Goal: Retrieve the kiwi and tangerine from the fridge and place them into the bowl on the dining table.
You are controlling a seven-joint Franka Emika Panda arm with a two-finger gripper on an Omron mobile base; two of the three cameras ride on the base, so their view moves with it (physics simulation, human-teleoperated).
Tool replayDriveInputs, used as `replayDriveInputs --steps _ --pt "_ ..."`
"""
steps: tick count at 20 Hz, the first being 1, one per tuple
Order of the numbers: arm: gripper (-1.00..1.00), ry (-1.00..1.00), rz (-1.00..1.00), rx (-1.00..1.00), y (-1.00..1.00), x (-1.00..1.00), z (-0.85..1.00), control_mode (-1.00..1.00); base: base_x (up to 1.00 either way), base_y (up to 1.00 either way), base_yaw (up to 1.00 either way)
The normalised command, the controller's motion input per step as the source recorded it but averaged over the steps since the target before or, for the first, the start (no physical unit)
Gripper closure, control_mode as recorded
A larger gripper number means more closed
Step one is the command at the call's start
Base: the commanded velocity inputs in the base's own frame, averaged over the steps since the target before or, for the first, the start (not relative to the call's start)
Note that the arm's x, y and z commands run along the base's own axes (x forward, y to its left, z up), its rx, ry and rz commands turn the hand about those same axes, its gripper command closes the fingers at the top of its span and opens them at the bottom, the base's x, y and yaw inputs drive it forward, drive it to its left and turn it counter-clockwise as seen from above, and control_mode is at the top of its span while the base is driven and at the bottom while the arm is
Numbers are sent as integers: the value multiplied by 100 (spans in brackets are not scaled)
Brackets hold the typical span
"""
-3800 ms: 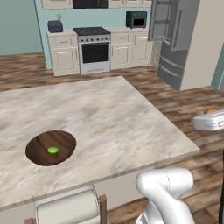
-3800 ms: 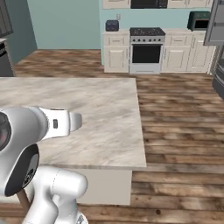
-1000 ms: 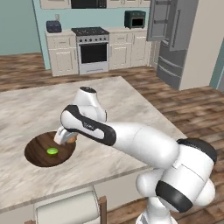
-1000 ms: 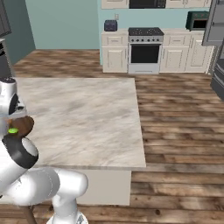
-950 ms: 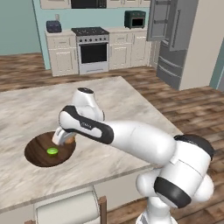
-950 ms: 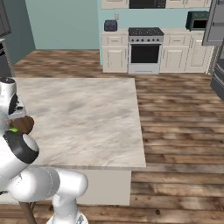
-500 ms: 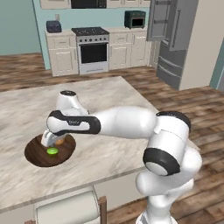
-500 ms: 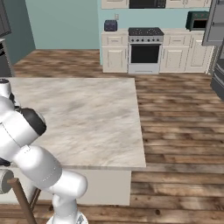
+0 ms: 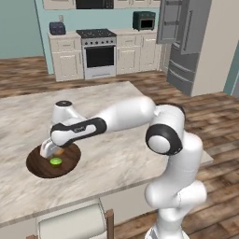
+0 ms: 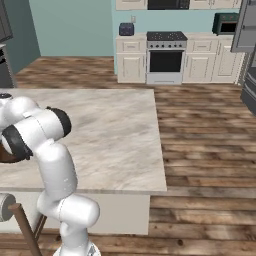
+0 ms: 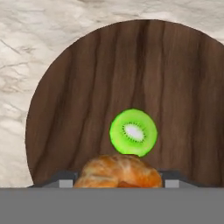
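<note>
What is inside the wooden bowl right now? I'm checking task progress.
The bowl on the dining table holds the kiwi. The tangerine is in the hand just above the bowl, covering the near part of its floor.

Flat, even rendered light is filling all views, with no glare and only faint soft shadows showing. Base views are looking soft and low-res; the hand view is staying sharper, wood grain reading clearly.

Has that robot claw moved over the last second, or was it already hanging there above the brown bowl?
Yes. In the left base view the gripper has swung leftward, from the bowl's right rim to over its middle, above the kiwi.
</note>
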Motion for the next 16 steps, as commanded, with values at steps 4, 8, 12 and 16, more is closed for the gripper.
replayDriveInputs --steps 4,8,12,16 --pt "100 2 0 -8 33 46 -39 -100 0 0 0" --pt "100 2 0 -7 32 46 -31 -100 0 0 0" --pt "-100 1 -2 -4 20 20 -4 -100 0 0 0" --pt "-100 1 -6 -3 -1 0 0 -100 0 0 0"
